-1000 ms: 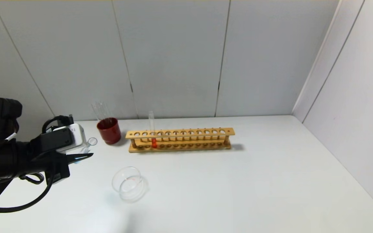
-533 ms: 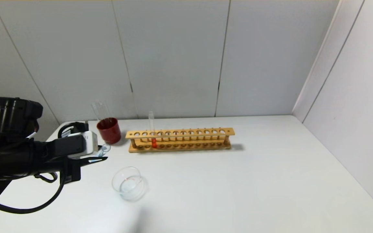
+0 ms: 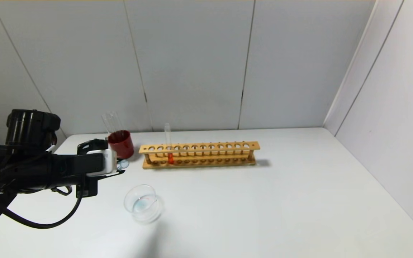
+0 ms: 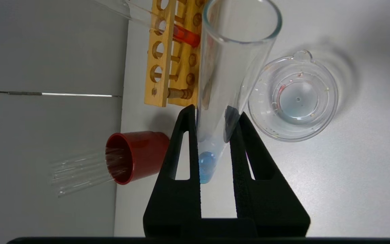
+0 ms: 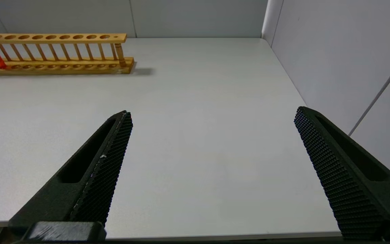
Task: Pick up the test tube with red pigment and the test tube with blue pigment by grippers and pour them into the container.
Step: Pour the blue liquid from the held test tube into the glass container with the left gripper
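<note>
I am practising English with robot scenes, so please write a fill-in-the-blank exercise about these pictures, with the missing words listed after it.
1. The left tool is shut on the test tube with ____ pigment.
2. The test tube with red pigment stands in the wooden ____.
3. The fingers of the right tool are wide ____ above the table.
4. The dark red cup holds several colourless ____.

Missing words: blue; rack; open; tubes
</note>
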You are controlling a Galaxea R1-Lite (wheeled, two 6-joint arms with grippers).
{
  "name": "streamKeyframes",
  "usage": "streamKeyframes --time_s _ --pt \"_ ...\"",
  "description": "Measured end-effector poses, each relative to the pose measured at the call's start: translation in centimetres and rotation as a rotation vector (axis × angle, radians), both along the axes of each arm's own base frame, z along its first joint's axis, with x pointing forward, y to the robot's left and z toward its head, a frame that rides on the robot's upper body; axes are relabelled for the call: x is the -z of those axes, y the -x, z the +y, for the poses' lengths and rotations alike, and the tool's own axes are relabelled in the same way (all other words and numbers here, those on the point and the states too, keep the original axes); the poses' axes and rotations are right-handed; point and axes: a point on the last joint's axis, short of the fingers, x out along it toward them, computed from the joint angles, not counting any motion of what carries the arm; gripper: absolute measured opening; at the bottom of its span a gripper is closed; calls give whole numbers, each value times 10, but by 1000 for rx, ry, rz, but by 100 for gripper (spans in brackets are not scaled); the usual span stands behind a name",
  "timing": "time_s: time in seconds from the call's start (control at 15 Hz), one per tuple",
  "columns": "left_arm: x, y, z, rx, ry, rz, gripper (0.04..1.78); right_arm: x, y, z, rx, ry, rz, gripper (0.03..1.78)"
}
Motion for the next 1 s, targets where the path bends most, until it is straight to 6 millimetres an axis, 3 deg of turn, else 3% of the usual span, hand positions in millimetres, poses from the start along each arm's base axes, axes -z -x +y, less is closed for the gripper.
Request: streamKeyframes --time_s 1.0 --pt "-2 -3 8 29 -84 -73 32 0 0 0 0 0 0 175"
